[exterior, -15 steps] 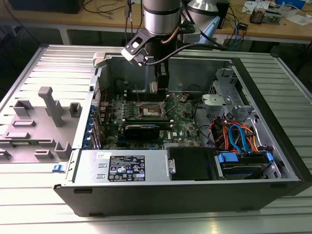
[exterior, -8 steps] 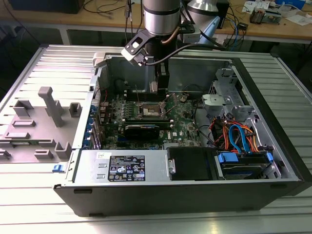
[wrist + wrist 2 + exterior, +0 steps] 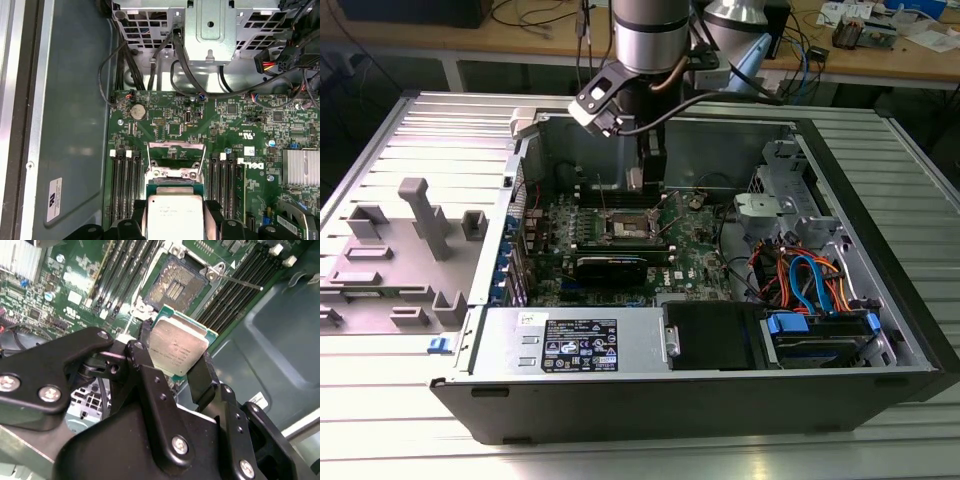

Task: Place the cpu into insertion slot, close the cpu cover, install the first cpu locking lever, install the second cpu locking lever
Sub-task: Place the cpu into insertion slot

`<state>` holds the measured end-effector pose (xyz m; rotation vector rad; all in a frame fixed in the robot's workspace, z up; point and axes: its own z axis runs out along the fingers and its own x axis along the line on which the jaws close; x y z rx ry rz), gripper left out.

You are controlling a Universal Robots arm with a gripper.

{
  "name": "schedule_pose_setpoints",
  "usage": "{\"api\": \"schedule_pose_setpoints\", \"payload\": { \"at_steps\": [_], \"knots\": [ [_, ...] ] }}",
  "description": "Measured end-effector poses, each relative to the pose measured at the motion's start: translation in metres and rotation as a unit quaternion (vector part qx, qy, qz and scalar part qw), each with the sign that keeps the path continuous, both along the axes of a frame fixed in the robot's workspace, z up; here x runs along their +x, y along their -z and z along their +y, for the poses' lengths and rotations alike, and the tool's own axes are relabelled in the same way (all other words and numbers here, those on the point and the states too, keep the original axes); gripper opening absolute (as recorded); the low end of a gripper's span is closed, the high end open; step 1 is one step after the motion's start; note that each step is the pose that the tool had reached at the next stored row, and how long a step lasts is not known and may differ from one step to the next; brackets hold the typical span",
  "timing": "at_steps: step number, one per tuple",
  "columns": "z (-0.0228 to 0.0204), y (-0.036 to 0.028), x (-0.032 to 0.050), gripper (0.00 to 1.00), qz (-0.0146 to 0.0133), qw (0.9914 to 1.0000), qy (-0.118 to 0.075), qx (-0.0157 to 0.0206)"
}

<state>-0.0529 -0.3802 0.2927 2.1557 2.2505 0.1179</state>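
My gripper hangs inside the open computer case, just above the green motherboard. It is shut on the cpu, a small square chip with a dull silver top, held by two opposite edges between the black fingers. The insertion slot lies bare with its dark centre showing, a short way ahead of the chip. Its silvery cpu cover stands raised beyond the cpu in the first wrist view. A thin locking lever sticks out from the slot's corner. In the exterior view the slot sits below the gripper.
Black memory slots flank the socket on both sides. A long black card lies in front of it, a power supply nearer still. Drive cage and coloured cables fill the exterior view's right. A grey fixture plate lies outside the case.
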Motion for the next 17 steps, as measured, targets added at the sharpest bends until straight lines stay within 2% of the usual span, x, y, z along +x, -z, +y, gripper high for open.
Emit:
{"api": "schedule_pose_setpoints", "payload": {
  "at_steps": [5, 7, 9, 17],
  "knots": [
    [0.0, 0.0118, -0.0039, 0.54, -0.0001, 1.0, 0.0, 0.0],
    [0.0, 0.0194, -0.0062, 0.54, -0.0002, 1.0, 0.0, 0.0],
    [0.0, 0.0213, -0.0063, 0.54, -0.0004, 1.0, 0.0, 0.0],
    [0.0, 0.0222, -0.0064, 0.54, -0.0004, 1.0, 0.0, 0.0]
  ]
}}
